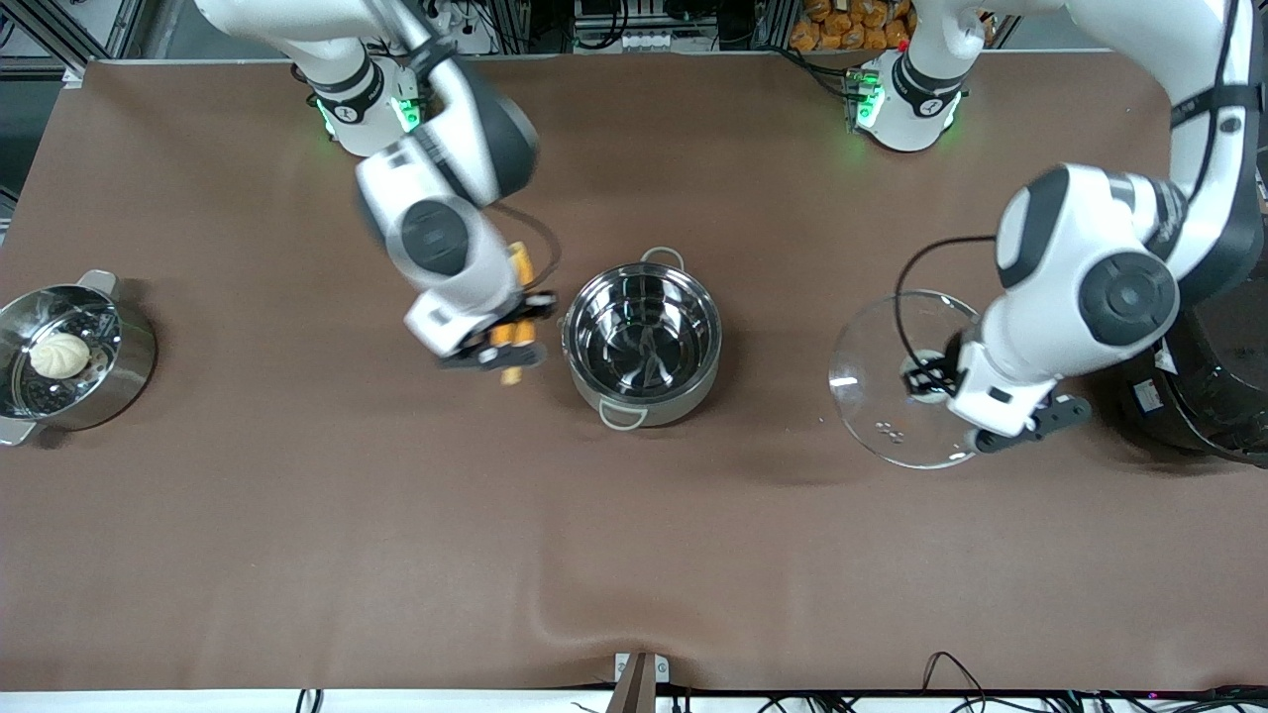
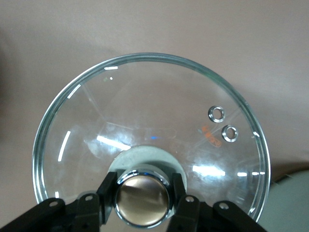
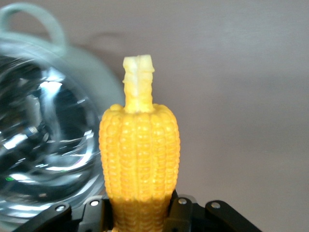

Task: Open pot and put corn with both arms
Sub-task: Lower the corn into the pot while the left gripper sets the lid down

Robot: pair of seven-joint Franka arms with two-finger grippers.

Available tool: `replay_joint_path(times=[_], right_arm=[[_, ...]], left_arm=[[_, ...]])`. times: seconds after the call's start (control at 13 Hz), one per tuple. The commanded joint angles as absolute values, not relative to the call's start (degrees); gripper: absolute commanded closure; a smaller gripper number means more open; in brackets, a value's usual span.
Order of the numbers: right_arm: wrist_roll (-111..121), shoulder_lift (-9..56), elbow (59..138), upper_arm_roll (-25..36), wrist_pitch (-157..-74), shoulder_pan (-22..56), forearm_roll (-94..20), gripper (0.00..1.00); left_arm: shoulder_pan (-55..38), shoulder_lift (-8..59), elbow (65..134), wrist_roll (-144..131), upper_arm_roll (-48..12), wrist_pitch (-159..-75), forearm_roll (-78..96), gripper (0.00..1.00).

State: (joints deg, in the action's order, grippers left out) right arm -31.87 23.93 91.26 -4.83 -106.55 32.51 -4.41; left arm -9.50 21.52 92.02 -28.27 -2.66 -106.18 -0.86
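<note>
A steel steamer pan [image 1: 74,361] with a white bun [image 1: 59,355] in it sits at the right arm's end of the brown surface [image 1: 634,555]. Next along, my right end effector [image 1: 500,352] is clenched on the corn [image 1: 519,297], its fingers [image 3: 179,212] pressing both sides of the cob; it hangs over the bare surface just beside the pot [image 1: 642,343]. In the right wrist view the corn's [image 3: 139,164] pale stalk end points away from the fingers, with the pot's shiny wall [image 3: 43,159] close alongside. The pot stands uncovered at the middle of the surface, one loop handle toward the front camera. Toward the left arm's end, my left end effector [image 1: 936,381] grips the coppery knob [image 2: 141,197] of the glass lid [image 1: 897,381], its fingers [image 2: 107,198] closed on the knob's two sides. The lid [image 2: 145,130] is well apart from the pot. A large black rice cooker [image 1: 1214,386] sits at the surface's edge beside the left arm.
</note>
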Motion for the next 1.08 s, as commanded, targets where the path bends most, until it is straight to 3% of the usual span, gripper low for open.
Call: replay_joint_path(times=[0.0, 0.31, 1.0], right_arm=[[-33.04, 29.42, 84.13, -3.87, -105.03, 36.64, -4.13, 1.0], [-38.5, 38.22, 74.02, -3.69, -104.24, 39.2, -3.43, 1.0], [-38.14, 43.68, 68.47, -3.52, -104.77, 40.95, 0.0, 1.0]], left_arm=[[-8.09, 19.25, 102.44, -25.84, -3.43, -115.8, -3.84, 1.0], [-4.57, 20.21, 113.45, -24.0, -3.69, -131.72, -6.86, 1.0], [-1.32, 24.79, 115.22, -18.81, -3.69, -136.67, -6.86, 0.99]])
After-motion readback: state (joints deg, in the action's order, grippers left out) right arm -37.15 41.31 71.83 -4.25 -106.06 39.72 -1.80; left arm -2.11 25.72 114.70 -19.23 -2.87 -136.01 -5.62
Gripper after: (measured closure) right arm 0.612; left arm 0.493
